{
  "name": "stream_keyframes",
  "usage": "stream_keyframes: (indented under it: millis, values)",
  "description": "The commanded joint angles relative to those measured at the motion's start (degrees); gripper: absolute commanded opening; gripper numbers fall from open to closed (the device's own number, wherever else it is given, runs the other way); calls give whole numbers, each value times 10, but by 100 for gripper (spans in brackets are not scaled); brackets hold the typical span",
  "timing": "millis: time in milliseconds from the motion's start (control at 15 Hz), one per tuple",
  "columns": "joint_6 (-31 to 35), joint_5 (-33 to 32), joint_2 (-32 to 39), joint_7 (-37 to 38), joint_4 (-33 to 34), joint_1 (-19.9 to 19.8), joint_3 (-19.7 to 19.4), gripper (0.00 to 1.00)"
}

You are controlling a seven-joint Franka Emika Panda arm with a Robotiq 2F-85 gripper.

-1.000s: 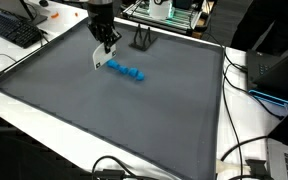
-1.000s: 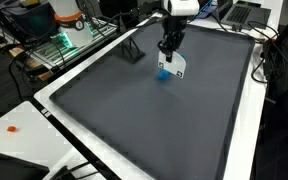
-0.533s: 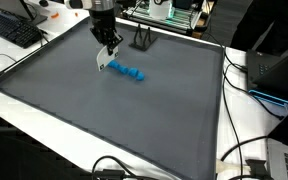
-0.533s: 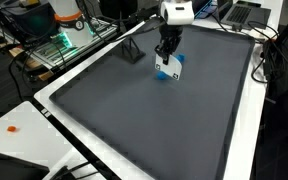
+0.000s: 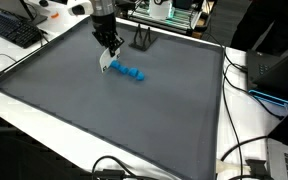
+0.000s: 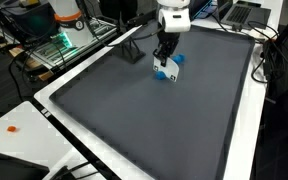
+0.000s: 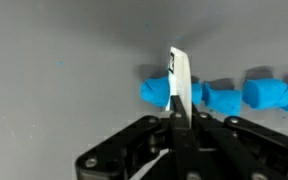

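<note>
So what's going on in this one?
A single robot arm is working over a large grey mat. Its gripper is shut on a thin white card, held upright near one end of a row of blue blocks lying on the mat. In the wrist view the card shows edge-on in front of the blocks. A small black stand sits apart, near the mat's far edge.

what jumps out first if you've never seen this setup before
A thin white card stands on edge, pinched between the black fingers, over the far part of a big dark grey mat. Right beside it lies a bright blue chain of small chunks, the only strong colour on the mat. A small black stand sits behind them near the mat's far edge.
</note>
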Motion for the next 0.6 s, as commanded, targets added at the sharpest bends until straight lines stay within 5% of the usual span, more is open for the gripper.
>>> stream_keyframes:
  millis: [0, 533]
  values:
    - [10, 18, 18, -16, -20, -10, 10, 1]
    - [-6, 31, 14, 0, -26, -7, 14, 1]
